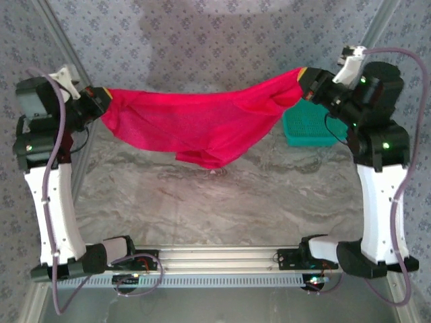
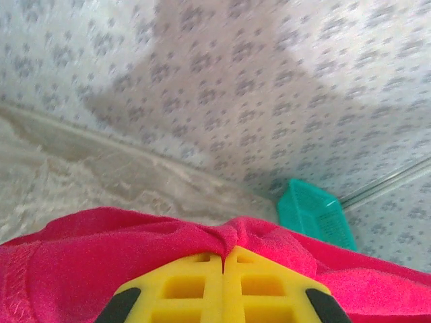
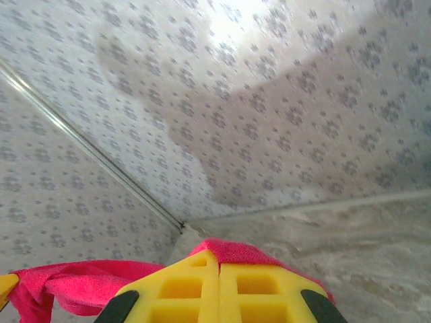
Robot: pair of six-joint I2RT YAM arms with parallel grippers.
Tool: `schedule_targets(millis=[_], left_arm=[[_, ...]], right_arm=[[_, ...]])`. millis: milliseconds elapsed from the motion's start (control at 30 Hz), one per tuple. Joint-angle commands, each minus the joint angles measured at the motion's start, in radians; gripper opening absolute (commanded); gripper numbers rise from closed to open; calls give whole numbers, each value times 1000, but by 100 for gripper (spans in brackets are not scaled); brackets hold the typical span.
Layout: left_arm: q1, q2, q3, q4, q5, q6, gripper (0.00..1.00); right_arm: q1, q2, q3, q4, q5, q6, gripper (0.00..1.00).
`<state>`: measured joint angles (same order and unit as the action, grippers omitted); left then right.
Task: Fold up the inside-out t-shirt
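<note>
Aloft, left gripper [image 1: 102, 102] and right gripper [image 1: 306, 84] pinch the red t-shirt [image 1: 202, 121].
Teal basket [image 1: 306, 129] near right gripper; marbled table [image 1: 222, 202], patterned walls [image 1: 202, 40].

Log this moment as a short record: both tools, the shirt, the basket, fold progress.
left tool: shut on the left end of the red t-shirt
right tool: shut on the shirt's right end
red t-shirt: lifted, stretched between the two tools, sagging in the middle; cannot tell whether its lowest fold touches the table
teal basket: on the table at far right, beside the right arm
fold progress: no fold made yet; shirt not laid flat
</note>
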<state>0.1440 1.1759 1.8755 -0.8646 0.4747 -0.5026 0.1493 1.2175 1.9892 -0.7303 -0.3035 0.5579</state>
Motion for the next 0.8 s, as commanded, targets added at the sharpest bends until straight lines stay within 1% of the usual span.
schedule_targets(millis=[0, 100, 167, 233, 333, 400, 433, 467, 500, 533, 567, 600, 633, 667, 733, 767], left_arm=[[4, 20, 40, -17, 68, -12, 0], [4, 70, 9, 12, 97, -23, 0], [4, 120, -43, 72, 112, -34, 0], [4, 205, -88, 128, 116, -41, 0], [-4, 389, -85, 162, 113, -32, 0], [-15, 509, -72, 179, 64, -26, 15], [-17, 558, -62, 219, 49, -23, 18], [-21, 612, -42, 228, 21, -21, 24], [-19, 667, -9, 219, -14, -18, 36], [-20, 707, 21, 206, -49, -8, 47], [-20, 742, 51, 191, -99, 3, 51], [-19, 764, 66, 165, -135, 9, 54], [-21, 772, 67, 153, -164, 18, 56], [-21, 766, 52, 144, -195, 27, 56], [-28, 722, -34, 155, -222, 39, 57], [-33, 691, -90, 158, -227, 49, 57]], right_arm=[[-13, 24, 26, -12, 4, 6, 0], [-23, 94, 29, 1, 20, -6, 0], [-38, 175, 39, 18, 34, -9, 0], [-49, 284, 78, 22, 39, -10, 0], [-51, 495, 192, -3, 35, -10, 0], [-48, 660, 316, -59, 25, 3, 0], [-45, 741, 378, -86, 22, 13, 0], [-45, 830, 453, -112, 12, 25, 0], [-45, 909, 538, -142, 2, 39, 0], [-45, 989, 615, -175, -3, 51, 5], [-47, 1060, 691, -213, -8, 61, 20], [-47, 1110, 737, -239, -13, 63, 37], [-48, 1131, 743, -247, -19, 63, 47], [-46, 1139, 720, -251, -25, 85, 55], [-36, 1108, 619, -250, -10, 54, 59], [-26, 1074, 535, -240, -1, 25, 60]])
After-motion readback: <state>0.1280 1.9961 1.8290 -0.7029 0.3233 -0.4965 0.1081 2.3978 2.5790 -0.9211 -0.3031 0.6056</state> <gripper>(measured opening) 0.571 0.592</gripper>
